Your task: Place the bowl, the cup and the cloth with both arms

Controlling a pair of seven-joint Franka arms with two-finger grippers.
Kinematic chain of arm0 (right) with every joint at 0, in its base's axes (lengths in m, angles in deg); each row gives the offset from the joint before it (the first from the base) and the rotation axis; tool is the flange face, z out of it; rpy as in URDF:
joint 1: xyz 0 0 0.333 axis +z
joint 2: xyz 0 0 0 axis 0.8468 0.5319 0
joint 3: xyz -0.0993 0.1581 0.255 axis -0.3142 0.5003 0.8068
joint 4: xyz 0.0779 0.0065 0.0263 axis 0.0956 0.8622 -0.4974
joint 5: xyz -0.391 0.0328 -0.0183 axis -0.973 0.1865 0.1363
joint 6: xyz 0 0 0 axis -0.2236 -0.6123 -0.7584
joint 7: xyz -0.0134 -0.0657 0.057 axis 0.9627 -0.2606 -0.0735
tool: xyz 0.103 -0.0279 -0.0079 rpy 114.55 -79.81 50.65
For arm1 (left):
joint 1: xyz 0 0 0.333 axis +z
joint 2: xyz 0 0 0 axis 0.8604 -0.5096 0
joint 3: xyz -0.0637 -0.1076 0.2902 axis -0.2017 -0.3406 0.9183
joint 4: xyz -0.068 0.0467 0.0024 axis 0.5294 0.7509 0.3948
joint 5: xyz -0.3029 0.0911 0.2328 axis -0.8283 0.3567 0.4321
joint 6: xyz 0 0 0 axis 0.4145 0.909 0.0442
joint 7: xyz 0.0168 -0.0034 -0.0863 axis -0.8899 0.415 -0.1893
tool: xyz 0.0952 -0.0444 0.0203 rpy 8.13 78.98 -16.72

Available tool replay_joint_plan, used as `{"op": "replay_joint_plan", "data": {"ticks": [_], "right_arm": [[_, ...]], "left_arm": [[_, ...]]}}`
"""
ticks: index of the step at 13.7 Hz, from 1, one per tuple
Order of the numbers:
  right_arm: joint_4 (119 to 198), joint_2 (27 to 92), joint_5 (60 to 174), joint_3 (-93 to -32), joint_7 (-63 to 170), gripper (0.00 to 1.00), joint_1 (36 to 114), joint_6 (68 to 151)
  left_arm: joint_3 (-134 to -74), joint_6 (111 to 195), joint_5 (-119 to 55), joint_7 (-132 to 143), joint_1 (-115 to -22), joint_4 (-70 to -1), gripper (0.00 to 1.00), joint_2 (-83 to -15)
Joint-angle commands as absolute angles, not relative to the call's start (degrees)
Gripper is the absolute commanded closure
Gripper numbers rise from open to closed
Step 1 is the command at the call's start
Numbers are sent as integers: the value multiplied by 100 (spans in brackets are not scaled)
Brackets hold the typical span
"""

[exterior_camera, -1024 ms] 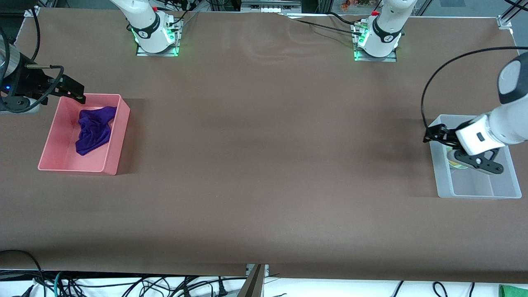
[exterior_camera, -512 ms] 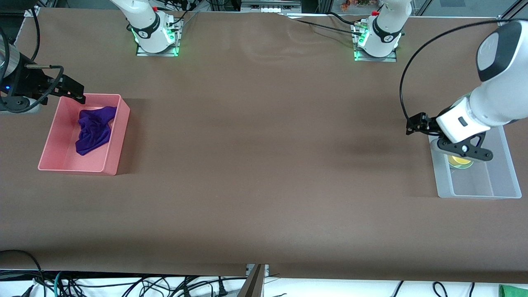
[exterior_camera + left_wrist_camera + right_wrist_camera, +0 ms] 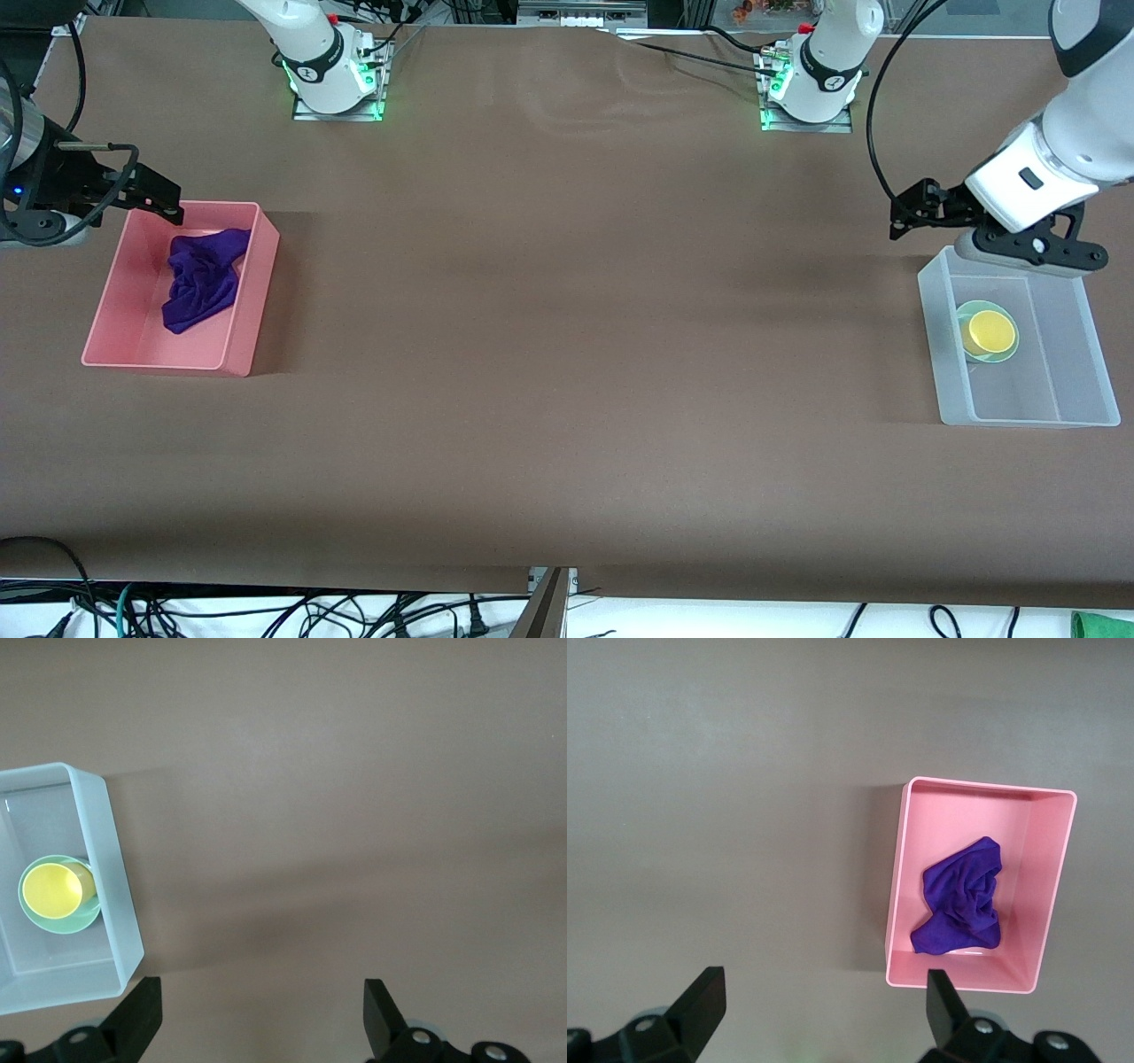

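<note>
So the cup [image 3: 991, 330] is sitting inside the bowl [image 3: 986, 332], and the pair of them rest in the clear bin [image 3: 1028, 413] at the left arm's end of the surface [image 3: 567, 354]. The cloth [image 3: 202, 277] lies crumpled in the pink bin [image 3: 159, 361] at the right arm's end, bunched toward the wall that faces the middle of the surface. Going by that, I'd say the job looks pretty much done: all three things are in a bin, and nothing is loose on the surface that I can see. About all that's left is for the arms to pull clear. The left gripper [image 3: 263, 1014] hangs over the edge of the clear bin farthest from the front camera, fingers spread wide with nothing between them and touching nothing. The right gripper [image 3: 822, 1010] is up over the surface just beside the pink bin, also wide apart and empty. Neither one is in contact with a bin or its contents.
</note>
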State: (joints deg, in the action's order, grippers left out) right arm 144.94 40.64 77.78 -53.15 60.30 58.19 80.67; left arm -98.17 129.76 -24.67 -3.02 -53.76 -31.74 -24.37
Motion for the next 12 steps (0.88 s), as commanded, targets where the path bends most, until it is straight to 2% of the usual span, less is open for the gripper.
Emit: {"op": "replay_joint_plan", "data": {"ticks": [1, 2, 4, 12], "right_arm": [[14439, 4078, 7719, -5269, 6054, 0, 5778, 8036], [14439, 4078, 7719, -5269, 6081, 0, 5778, 8036], [14439, 4078, 7719, -5269, 6081, 0, 5795, 8045], [14439, 4078, 7728, -5269, 6107, 0, 5778, 8036]], "left_arm": [[-8947, 13321, -2623, -127, -6239, -3600, 0, -2192], [-8752, 13436, -2623, -126, -6418, -3766, 0, -2026], [-8732, 13507, -2649, -118, -6420, -3899, 0, -1945], [-8732, 13463, -2737, -82, -6367, -3830, 0, -1980]]}}
